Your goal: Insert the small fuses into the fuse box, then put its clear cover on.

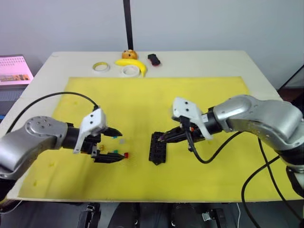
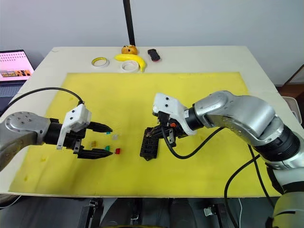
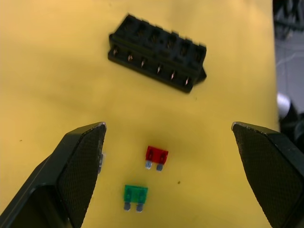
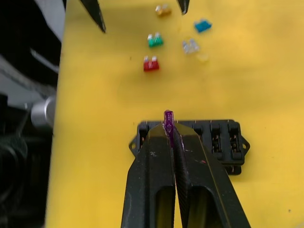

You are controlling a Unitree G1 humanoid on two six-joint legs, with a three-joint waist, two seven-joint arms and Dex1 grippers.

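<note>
Right claw (image 4: 169, 124) is pinching the purple fuse (image 4: 168, 119) between closed fingers, fuse tip poking out past the fingertips, w/ the fuse box (image 1: 158, 147) lying just under it. Box is a black block w/ a row of slots, metal contacts glinting inside, mounting tab at each end, lying on the yellow mat (image 1: 156, 99) near the centre.

Left claw (image 3: 168, 171) is gaping wide, holding nothing, hovering at approx 9 o'clock from the box. Red fuse (image 3: 156, 155) and green fuse (image 3: 135, 194) are lying betw its fingers (image 3: 80, 164), not touching them; red is nearer the box. Both are small blocks w/ two grey blades.

Farther out, around 9–10 o'clock from the box: grey-clear fuse (image 4: 190, 46), teal fuse (image 4: 203, 25), yellow fuse (image 4: 163, 10), all loose on the mat.

Far edge of the counter (image 1: 213, 61), approx 12 o'clock: two tape rolls (image 1: 100, 66), a banana (image 1: 133, 64), a small black-red object (image 1: 154, 59).
</note>
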